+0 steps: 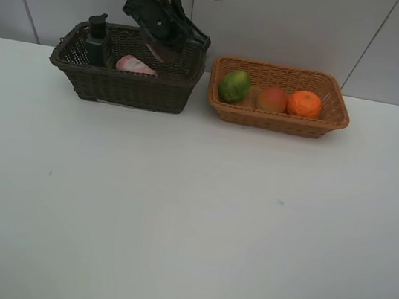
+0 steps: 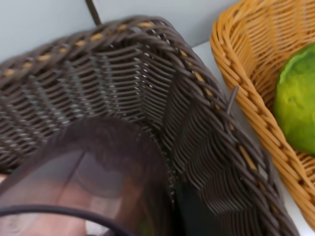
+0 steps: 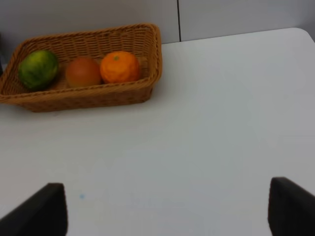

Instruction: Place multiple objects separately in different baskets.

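The left pincer (image 1: 166,43) reaches down into the right end of the dark brown basket (image 1: 122,85), clamped on one translucent mauve cup (image 2: 93,182), which hangs inside the basket close against its woven wall. That basket also holds one dark green pump bottle (image 1: 96,41) standing upright at its left end and one pink squeeze tube (image 1: 134,65) lying in the middle. Just beside it to the right sits the one light orange-tan basket (image 1: 277,120), with three fruits in a row: one green lime (image 1: 234,85), one red-orange peach (image 1: 272,99) and one orange (image 1: 305,104). The right pincer (image 3: 167,209) hovers over bare white tabletop (image 1: 191,208), its fingers wide apart and empty, well away from both baskets.
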Available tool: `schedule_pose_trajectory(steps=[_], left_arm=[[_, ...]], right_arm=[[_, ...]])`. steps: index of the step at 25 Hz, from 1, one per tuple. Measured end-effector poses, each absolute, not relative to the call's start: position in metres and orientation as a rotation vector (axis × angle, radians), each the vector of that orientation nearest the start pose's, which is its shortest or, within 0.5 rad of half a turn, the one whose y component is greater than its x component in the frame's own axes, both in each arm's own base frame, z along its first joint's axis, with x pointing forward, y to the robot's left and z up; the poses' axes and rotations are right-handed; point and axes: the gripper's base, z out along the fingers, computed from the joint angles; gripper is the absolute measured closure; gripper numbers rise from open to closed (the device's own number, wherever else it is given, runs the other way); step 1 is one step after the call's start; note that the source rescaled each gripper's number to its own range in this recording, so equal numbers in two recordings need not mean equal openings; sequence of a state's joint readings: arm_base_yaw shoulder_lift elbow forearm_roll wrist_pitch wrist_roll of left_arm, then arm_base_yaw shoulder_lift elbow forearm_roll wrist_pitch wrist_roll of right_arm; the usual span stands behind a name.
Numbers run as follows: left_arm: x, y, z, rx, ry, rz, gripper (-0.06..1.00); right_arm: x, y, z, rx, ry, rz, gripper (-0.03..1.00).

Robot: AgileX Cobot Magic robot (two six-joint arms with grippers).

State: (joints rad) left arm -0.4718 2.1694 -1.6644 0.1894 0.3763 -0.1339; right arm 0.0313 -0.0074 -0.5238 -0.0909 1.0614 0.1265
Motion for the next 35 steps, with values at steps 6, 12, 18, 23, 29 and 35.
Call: schedule_pose_trajectory(steps=[6,12,18,23,29,35], left_arm=[[0.446,-0.221,0.161,0.582,2.325,-0.122,0.94],[0.447,-0.222,0.152,0.573,2.338,-0.133,0.94],[0.446,-0.222,0.158,0.557,2.336,-0.146,0.67],[0.44,-0.218,0.188,0.548,2.321,-0.142,0.22],[0.425,-0.208,0.228,0.526,2.366,-0.117,0.11],[0.395,-0.187,0.287,0.434,2.44,-0.095,0.1]], right_arm=[[-0.009,-0.007,0.284,0.102,2.008,-0.007,0.2],[-0.009,-0.007,0.284,0.102,2.008,-0.007,0.2],[-0.009,-0.007,0.284,0.102,2.008,-0.007,0.2],[-0.009,-0.007,0.284,0.102,2.008,-0.007,0.2],[-0.009,-0.007,0.284,0.102,2.008,-0.007,0.2],[-0.009,-0.007,0.284,0.102,2.008,-0.007,0.2]])
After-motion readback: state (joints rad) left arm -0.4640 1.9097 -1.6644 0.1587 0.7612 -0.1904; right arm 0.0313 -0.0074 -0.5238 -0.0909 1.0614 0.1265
